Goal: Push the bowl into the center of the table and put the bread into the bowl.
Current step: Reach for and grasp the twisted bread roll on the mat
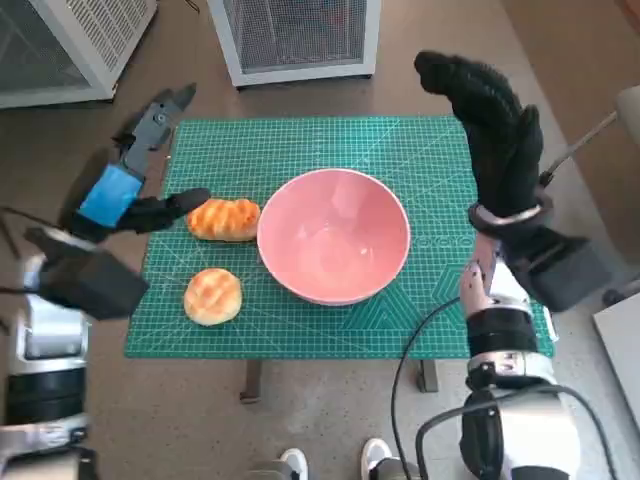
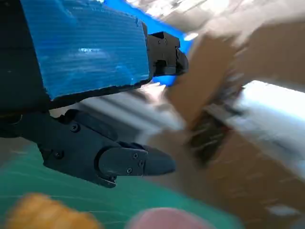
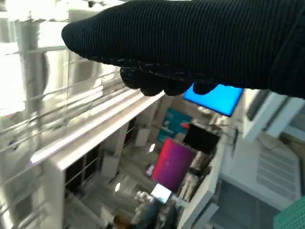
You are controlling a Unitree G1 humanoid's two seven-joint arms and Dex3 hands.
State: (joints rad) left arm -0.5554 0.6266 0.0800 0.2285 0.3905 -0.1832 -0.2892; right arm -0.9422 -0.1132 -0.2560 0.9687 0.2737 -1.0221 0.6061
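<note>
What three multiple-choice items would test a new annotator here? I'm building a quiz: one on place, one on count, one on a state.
1. Where is the pink bowl?
A. near the mat's middle
B. on the floor
C. in the right hand

2. How many breads are on the green mat?
A. one
B. two
C. four

3. What is inside the bowl?
A. a bread
B. nothing
C. a spoon

Answers:
A, the bowl sits mid-mat.
B, the long bread and the round bread lie beside the bowl.
B, its inside shows only pink.
</note>
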